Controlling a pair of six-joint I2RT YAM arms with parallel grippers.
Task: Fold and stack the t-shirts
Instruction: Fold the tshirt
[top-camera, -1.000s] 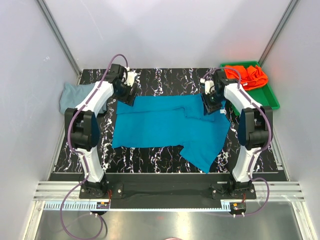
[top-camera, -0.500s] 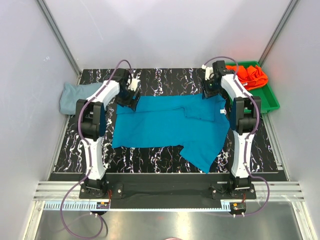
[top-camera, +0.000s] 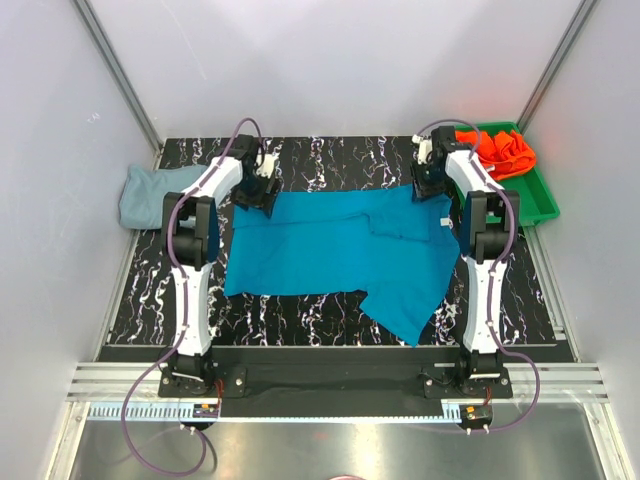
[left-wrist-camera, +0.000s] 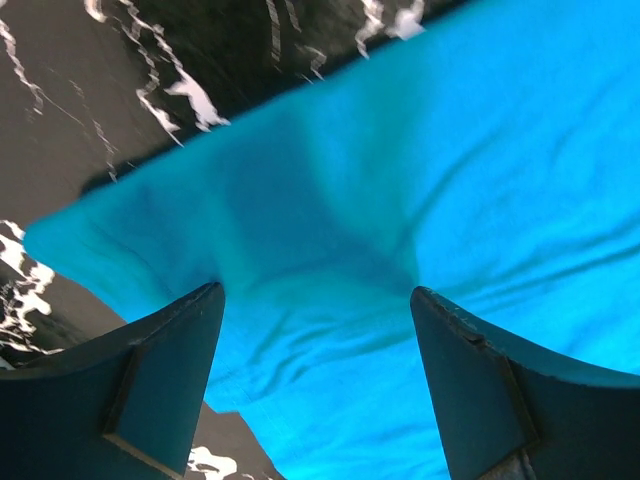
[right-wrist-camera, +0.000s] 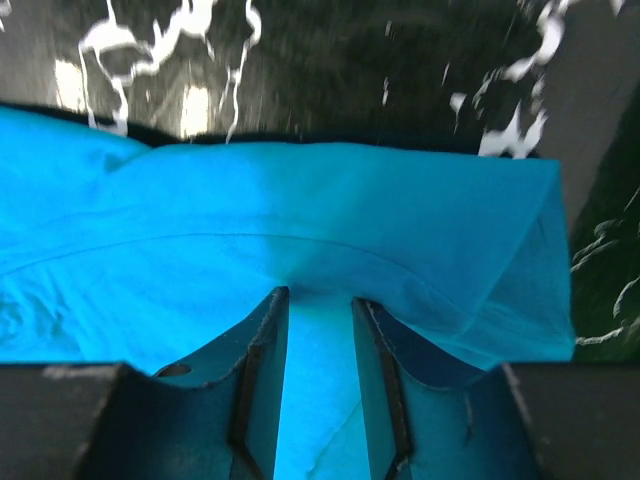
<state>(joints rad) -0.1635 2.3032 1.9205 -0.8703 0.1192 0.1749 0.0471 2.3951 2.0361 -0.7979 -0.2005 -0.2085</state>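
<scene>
- Teal-blue t-shirt (top-camera: 330, 250) lay spread flat across the black marbled table (top-camera: 330, 155), with one corner folded over toward the near right.
- Left gripper (left-wrist-camera: 318, 295) stood at the shirt's far left corner, fingers spread wide over puckered cloth.
- Right gripper (right-wrist-camera: 320, 300) stood at the far right corner. Its fingers were drawn near each other with a narrow gap and cloth showing in it; could not tell whether it pinched.
- Pale grey-blue t-shirt (top-camera: 148, 192) sat folded at the table's left edge.
- Orange-red t-shirt (top-camera: 500, 150) sat crumpled in the green tray (top-camera: 540, 198), far right.
</scene>
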